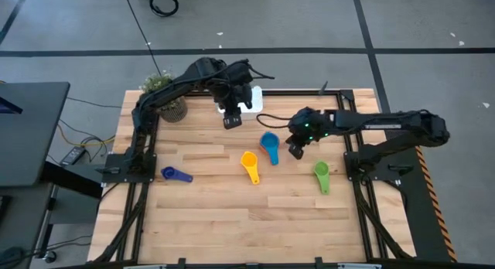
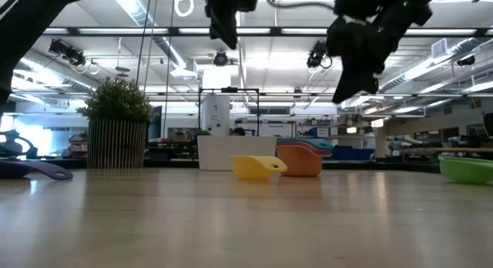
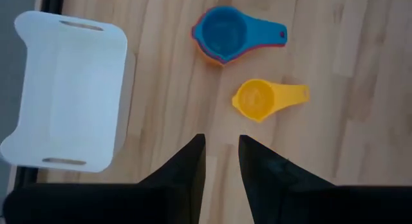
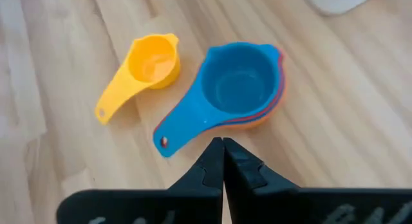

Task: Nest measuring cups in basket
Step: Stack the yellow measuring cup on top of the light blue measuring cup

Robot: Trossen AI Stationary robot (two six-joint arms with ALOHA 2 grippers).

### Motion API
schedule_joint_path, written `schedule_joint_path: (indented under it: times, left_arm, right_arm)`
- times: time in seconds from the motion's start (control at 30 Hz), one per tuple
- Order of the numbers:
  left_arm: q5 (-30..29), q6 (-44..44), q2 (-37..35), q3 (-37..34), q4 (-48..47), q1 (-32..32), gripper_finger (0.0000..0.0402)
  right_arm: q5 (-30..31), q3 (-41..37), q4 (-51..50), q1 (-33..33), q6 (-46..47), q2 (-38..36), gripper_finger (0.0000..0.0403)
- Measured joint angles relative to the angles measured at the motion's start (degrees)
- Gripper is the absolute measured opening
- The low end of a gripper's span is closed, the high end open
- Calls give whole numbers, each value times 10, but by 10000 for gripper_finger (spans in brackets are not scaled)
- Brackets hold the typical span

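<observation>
A nested stack of measuring cups, light blue on top with red and orange rims under it, stands on the table near its middle. A yellow cup lies beside it. A green cup lies to the right and a dark blue one to the left. The white basket sits at the far edge. My left gripper hovers open beside the basket. My right gripper hangs shut above the table, right of the stack.
A potted green plant stands at the far left corner, next to the left arm. Bare wood stretches along the near half of the table. A black frame borders the table's sides.
</observation>
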Motion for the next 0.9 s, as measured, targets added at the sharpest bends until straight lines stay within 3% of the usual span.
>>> schedule_joint_path:
  times: [0.13,0.4,0.67,0.9]
  left_arm:
    - [5,-32,-36,0,1,3,100]
    - [-1,-105,-109,0,-9,-2,100]
    - [-9,-157,-167,0,-17,-14,100]
    - [-52,-277,-166,-6,-16,-38,100]
  right_arm:
    - [36,32,-75,2,-24,-41,7]
    - [52,78,-172,2,-68,-73,7]
    - [81,111,-176,12,-106,-76,7]
    - [82,141,-177,24,-145,-77,7]
